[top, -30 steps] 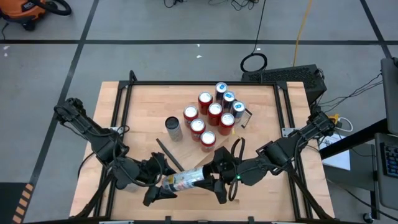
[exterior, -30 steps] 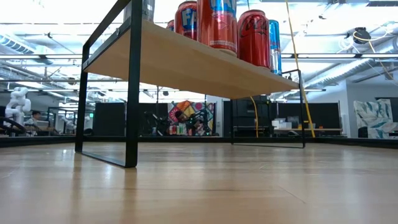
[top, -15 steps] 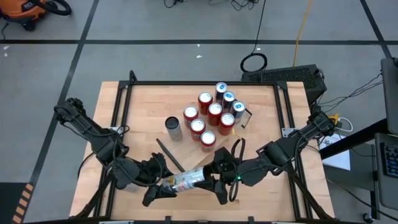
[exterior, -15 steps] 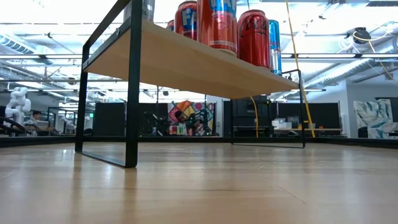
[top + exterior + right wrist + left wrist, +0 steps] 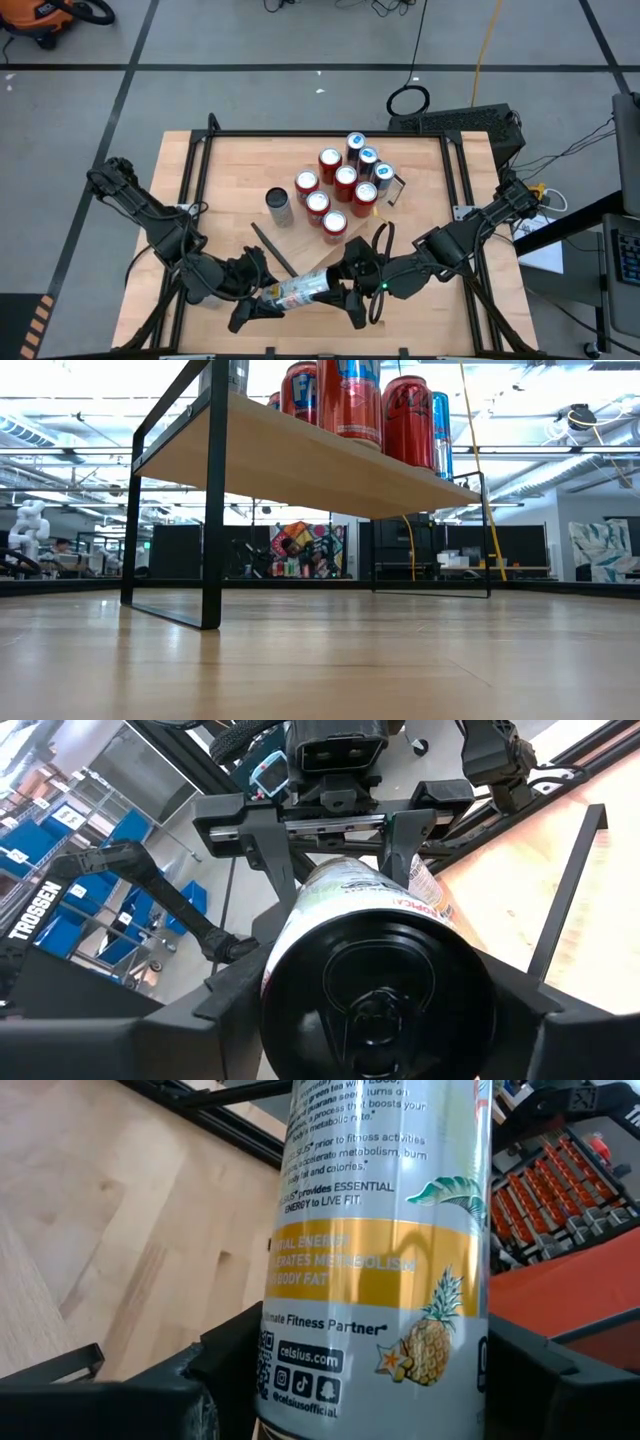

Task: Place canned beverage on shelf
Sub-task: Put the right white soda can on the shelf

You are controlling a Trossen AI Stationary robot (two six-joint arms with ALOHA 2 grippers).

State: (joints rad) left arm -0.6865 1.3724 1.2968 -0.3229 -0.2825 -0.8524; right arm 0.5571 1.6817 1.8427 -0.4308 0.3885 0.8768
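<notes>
Both arms met at the near edge of the table, sharing one white can [image 5: 300,290] that lay on its side between them. The right gripper [image 5: 345,292] was clamped on the can's top end, a finger pressed to each side of it in the right wrist view [image 5: 375,995]. The left gripper [image 5: 262,303] sat at the can's other end with its fingers [image 5: 150,1395] flanking the body; they stood close to the metal, but I could not tell whether they pressed on it. Beyond the two grippers, toward the far side of the table, the shelf [image 5: 290,255] carried a cluster of red cans [image 5: 340,190] and a few blue ones [image 5: 368,160], with a grey can [image 5: 279,206] a little apart from them
</notes>
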